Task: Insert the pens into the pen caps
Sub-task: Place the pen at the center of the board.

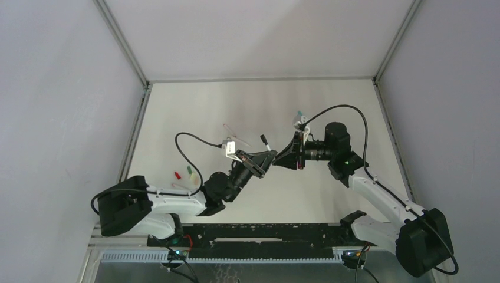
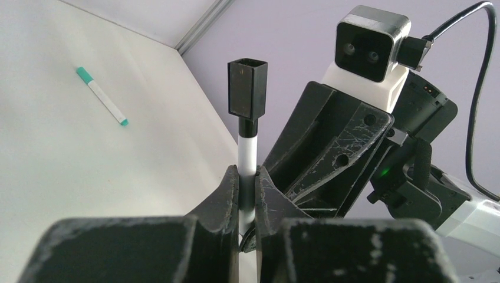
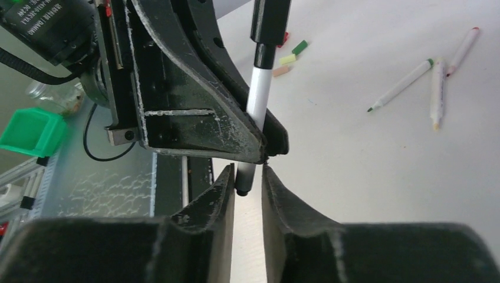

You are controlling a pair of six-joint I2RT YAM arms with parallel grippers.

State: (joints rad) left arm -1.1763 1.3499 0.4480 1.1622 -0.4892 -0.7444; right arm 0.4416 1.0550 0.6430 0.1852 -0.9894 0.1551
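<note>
Left claw grips black-capped pen (right claw just beside)

A pen is held between the fingers of the left gripper, with a cap seated on the end beyond the fingertips. Its opposite end is placed between the parted fingertips of the right gripper, set just right of the left one. Ahead and right of the left gripper, a lone pen is laid on the table. Three loose pens are laid ahead and left of the right gripper; loose caps are clustered far to the left of it.
</note>
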